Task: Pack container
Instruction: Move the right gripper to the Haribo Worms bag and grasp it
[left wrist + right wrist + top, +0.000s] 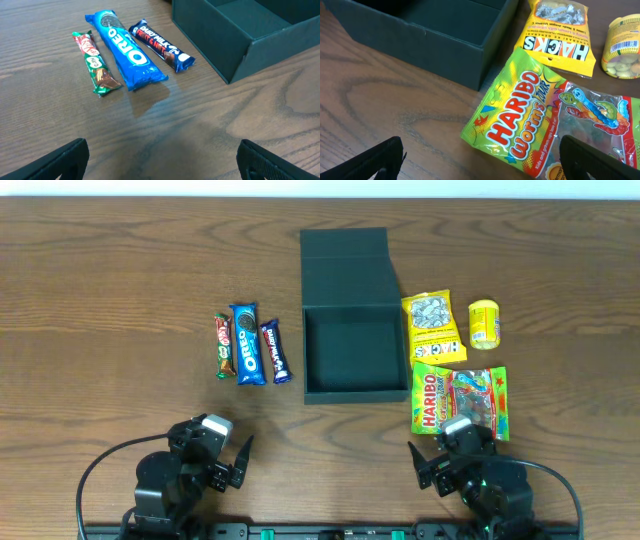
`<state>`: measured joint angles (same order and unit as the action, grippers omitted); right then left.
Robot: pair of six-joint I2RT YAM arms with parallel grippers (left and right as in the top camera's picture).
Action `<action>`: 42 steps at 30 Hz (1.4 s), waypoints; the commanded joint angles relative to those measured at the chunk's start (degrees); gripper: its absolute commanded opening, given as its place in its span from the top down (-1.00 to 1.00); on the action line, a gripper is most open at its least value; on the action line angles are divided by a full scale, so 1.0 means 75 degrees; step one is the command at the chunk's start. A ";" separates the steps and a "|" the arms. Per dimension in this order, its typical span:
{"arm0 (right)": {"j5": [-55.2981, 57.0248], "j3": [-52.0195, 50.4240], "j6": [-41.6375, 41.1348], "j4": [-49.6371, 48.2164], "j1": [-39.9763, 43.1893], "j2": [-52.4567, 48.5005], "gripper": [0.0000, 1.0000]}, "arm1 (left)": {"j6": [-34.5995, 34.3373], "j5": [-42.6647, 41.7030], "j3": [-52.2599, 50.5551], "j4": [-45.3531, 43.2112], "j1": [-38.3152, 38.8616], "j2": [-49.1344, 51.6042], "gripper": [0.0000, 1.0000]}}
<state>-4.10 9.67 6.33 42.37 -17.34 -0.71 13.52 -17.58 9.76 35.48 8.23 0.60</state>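
The dark green stiff box with a flap lid (355, 355) sits in the middle of the brown wooden table (100, 280), with its lid open; nothing is inside it, so I think the packing has not begun. On its left lie three snacks side by side: a green chocolate bar (222, 346), a long blue cookie pack (246, 344) and a dark purple chocolate bar (275, 350). On its right lie a yellow candy bag (432, 328), a small yellow tub (485, 323) and a bright gummy worm bag (460, 402). All six are left to pack. The left gripper (160, 162) has its fingers wide apart and holds nothing; the right gripper (485, 162) is the same, near the gummy worm bag.
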 commanded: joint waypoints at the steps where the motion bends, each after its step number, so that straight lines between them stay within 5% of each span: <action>1: -0.0050 -0.0047 0.0050 0.0009 0.0061 0.0052 -0.98 | -0.0055 0.0026 -0.0073 -0.0032 -0.0044 -0.0052 -0.91; 37: 0.0597 -0.0050 0.0350 -0.0498 0.0061 0.0052 -0.99 | -0.0055 0.0026 -0.0073 -0.0032 -0.0044 -0.0052 -0.91; 38: 0.0256 -0.0050 -0.0178 -0.1072 0.0058 0.0052 -0.99 | -0.0055 0.0026 -0.0073 -0.0032 -0.0044 -0.0052 -0.91; 39: -0.0720 -0.0050 -0.1958 -0.1827 0.0058 0.0052 -0.99 | -0.0055 0.0023 -0.0073 -0.0032 -0.0044 -0.0052 -0.91; 42: -0.1970 -0.0050 -0.4870 -0.1722 0.0058 0.0050 -0.99 | -0.0055 0.0026 -0.0073 -0.0032 -0.0044 -0.0052 -0.91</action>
<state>-10.90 9.17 -12.51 28.67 -17.32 -0.62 13.52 -17.58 9.76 35.48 8.23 0.58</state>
